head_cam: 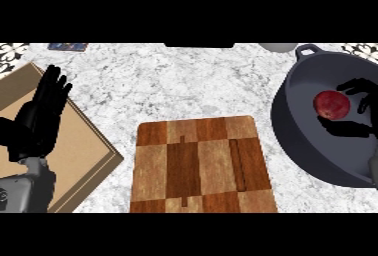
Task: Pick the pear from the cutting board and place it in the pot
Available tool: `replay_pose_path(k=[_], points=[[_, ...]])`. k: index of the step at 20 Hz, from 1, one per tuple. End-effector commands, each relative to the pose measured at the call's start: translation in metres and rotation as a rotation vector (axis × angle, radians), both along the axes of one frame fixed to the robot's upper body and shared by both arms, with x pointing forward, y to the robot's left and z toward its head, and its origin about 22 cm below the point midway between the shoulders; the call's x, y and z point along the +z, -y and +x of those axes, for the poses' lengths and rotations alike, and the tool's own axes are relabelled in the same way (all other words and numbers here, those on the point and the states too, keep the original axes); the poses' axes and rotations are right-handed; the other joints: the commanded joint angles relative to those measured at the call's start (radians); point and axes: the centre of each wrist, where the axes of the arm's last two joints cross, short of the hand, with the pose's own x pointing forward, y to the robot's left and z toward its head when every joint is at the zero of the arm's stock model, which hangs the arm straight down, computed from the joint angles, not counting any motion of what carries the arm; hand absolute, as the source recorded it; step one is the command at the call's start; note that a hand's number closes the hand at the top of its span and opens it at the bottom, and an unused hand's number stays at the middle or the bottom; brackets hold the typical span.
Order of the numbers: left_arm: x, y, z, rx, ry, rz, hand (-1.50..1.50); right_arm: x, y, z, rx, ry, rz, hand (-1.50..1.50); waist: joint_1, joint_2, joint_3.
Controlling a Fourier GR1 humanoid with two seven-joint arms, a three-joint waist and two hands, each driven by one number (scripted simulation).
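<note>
Closest to me is my left hand (40,117), open and resting, fingers up. Off to its right, the cutting board (199,165) holds no pear. My right hand (345,130) curls round the red pear (331,104), inside the pot (295,135). I think only letting go is left.
</note>
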Motion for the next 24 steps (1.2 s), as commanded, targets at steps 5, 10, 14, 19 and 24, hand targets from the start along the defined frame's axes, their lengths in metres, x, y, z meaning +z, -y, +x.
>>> replay_pose_path(k=[5,10,14,19,24], points=[[0.007,0.001,0.006,-0.011,0.009,0.007,0.00,-0.043,0.006,0.013,0.140,-0.135,0.276,-1.50,0.008,0.013,0.017],[0.000,0.012,0.006,0.017,0.003,-0.003,0.00,-0.040,-0.001,0.016,0.209,0.045,0.527,-1.50,-0.005,0.011,0.019],[0.007,-0.005,0.007,0.014,0.001,0.004,0.00,-0.023,0.038,0.011,0.197,0.118,0.657,-1.50,-0.008,0.008,0.017],[0.008,0.004,-0.001,-0.001,-0.030,-0.014,0.00,-0.010,0.088,-0.002,0.183,0.166,0.767,-1.50,-0.006,0.005,0.016],[-0.004,-0.002,-0.011,0.020,-0.009,0.001,0.00,-0.014,0.136,-0.028,0.162,0.148,0.818,-1.50,-0.004,0.005,0.015]])
